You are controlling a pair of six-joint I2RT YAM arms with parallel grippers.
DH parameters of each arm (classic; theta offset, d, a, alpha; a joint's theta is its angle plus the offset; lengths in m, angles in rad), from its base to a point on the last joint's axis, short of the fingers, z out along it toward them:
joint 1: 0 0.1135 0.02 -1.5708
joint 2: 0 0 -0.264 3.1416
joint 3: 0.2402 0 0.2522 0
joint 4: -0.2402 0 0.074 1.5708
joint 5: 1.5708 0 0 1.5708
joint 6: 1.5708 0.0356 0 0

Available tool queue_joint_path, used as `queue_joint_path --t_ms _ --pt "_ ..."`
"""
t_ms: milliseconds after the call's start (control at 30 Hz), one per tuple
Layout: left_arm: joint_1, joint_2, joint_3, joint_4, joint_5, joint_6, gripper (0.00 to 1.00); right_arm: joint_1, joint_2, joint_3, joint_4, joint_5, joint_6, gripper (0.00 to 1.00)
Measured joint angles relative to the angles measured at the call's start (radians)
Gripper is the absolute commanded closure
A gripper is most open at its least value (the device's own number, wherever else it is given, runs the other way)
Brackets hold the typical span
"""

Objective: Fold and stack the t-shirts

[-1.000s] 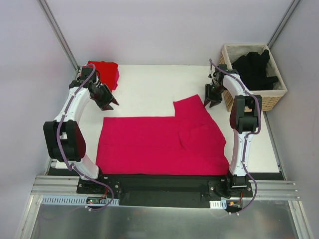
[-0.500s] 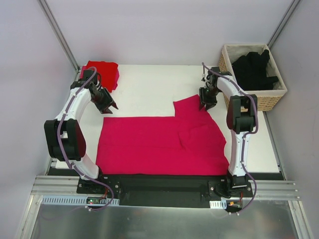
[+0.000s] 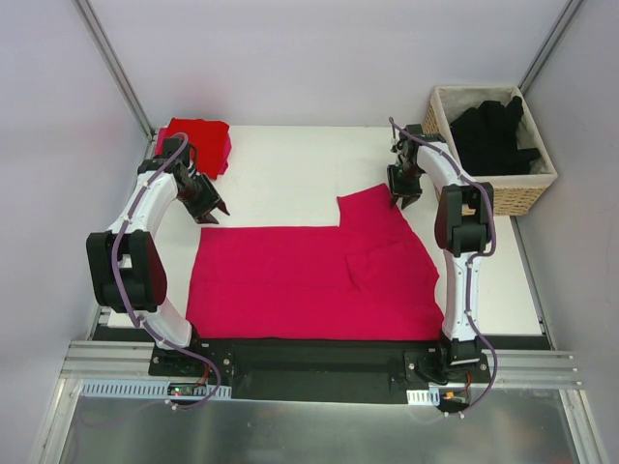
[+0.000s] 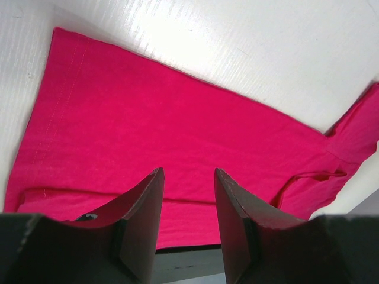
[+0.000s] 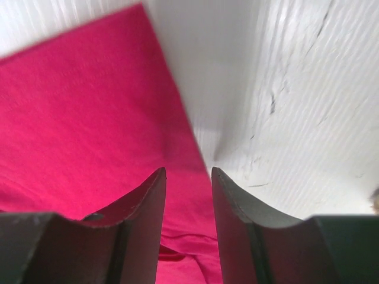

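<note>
The magenta-pink t-shirt (image 3: 309, 280) lies spread flat near the arm bases. The left gripper (image 3: 217, 209) is near its far-left corner and the right gripper (image 3: 406, 197) over the sleeve edge, both with jaws partly spread and empty. I think each should descend and pinch only the hem.

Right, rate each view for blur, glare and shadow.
Top external: evenly lit and sharp across the magenta t-shirt. Left wrist: glare washes out the white table, and the left gripper is in shadow. Right wrist: the shirt's edge is smeared, and the right gripper is dark too.
</note>
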Motion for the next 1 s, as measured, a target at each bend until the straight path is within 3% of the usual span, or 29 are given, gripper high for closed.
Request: queue_joint_path --t_ms 500,600,633,700,1000 --pt "0.0 0.0 0.0 0.0 0.0 -0.009 0.62 -0.003 0.052 0.068 -0.009 0.008 0.0 0.61" --pt "0.0 0.0 0.001 -0.003 -0.005 -0.016 0.62 -0.003 0.06 0.078 -0.011 0.008 -0.001 0.72" --pt "0.0 0.0 0.003 -0.009 -0.013 -0.02 0.62 -0.003 0.063 0.082 -0.014 0.009 -0.003 0.84" --pt "0.0 0.005 0.013 -0.028 -0.03 -0.032 0.62 -0.005 0.066 0.087 -0.019 0.011 -0.009 0.98" --pt "0.042 0.064 0.044 -0.104 -0.152 -0.07 0.62 -0.013 0.068 0.089 -0.022 0.005 -0.008 0.99"
